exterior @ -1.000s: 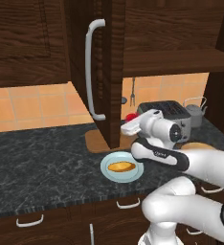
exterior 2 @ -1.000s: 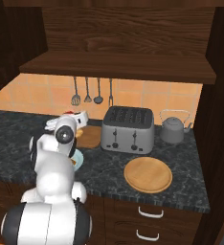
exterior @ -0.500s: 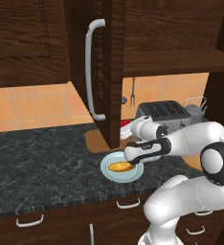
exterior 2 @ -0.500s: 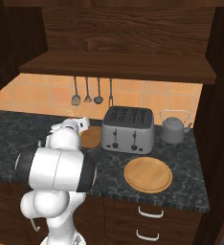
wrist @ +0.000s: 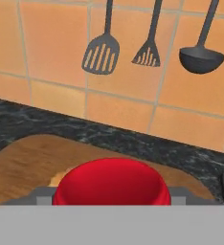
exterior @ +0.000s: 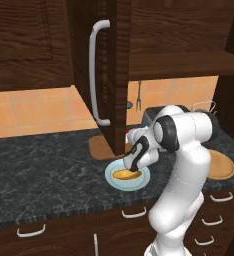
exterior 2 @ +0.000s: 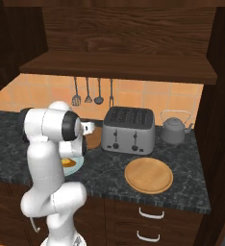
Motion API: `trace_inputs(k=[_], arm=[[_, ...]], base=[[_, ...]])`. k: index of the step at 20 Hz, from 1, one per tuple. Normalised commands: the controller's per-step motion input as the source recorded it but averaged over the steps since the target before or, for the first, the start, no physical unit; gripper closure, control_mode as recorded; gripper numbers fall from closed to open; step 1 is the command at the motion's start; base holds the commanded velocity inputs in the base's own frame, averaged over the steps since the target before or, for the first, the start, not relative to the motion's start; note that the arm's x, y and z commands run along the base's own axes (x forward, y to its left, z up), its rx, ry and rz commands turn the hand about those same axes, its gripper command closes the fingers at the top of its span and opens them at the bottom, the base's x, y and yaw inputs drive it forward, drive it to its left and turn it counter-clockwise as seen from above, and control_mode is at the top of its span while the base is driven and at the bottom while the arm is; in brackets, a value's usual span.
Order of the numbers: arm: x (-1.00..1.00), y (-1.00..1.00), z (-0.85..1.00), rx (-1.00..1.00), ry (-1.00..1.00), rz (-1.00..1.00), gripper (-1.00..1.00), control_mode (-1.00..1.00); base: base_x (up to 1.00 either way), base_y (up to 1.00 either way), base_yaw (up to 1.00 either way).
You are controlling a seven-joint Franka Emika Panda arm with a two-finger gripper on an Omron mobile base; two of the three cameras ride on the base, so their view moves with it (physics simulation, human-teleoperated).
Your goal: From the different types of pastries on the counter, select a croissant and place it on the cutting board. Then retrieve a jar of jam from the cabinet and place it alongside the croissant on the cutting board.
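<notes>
Since the earlier frame the arm folds back and lower — gripper (exterior: 127, 134) now over the cutting board (wrist: 23, 162), jaws closed around the jar of jam (wrist: 112, 183), red lid up. Yellow oval pastry (exterior: 126, 174) sits on a pale plate (exterior: 114, 181) on the counter (exterior: 44, 170), beside the open cabinet (exterior: 116, 65) door.

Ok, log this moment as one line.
phase: carrying jam | pincer: shut on jar | over: board | cabinet: open

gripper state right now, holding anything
gripper: shut on the jam jar, held over the cutting board.
</notes>
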Motion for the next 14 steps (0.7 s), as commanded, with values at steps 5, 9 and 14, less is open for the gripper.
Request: trace_inputs(k=[5,9,14], arm=[[0.73,0.03,-0.01,0.03,0.0,-0.19,1.0,-1.0],[0.57,0.01,-0.06,0.0,0.0,-0.13,1.0,-1.0],[0.47,0.04,-0.51,0.0,0.0,-0.08,1.0,-1.0]], base=[[0.0,0.0,0.0],[0.0,0.0,0.0],[0.0,0.0,0.0]])
